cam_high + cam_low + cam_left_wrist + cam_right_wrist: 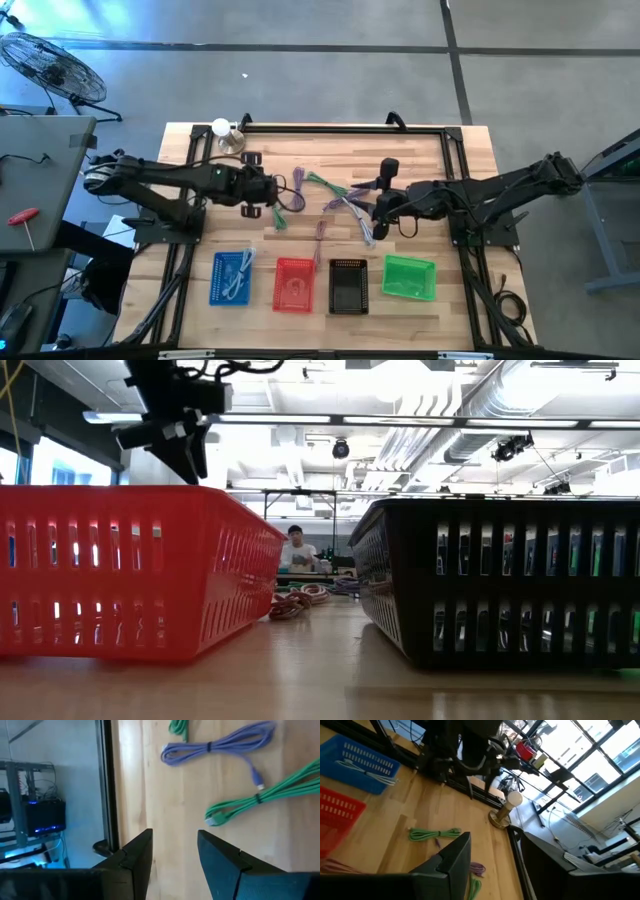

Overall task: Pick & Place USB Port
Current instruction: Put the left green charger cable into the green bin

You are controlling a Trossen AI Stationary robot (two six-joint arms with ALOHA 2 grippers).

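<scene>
High view shows you the wooden table [455, 170] with four baskets in a row: blue basket [232, 277], red basket [293, 284], black basket [348, 285], green basket [409, 277]. Your left gripper [270, 190] hovers with fingers spread and empty, a green cable [260, 797] and purple cable [220, 745] just ahead of it. Your right gripper [380, 207], also spread and empty, is held high above the cable pile [345, 205].

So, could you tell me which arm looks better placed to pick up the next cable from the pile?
Probably the left. Its open gripper is lower and points more steeply down at the cables. The right gripper, also open, is held higher and points nearly level.
</scene>
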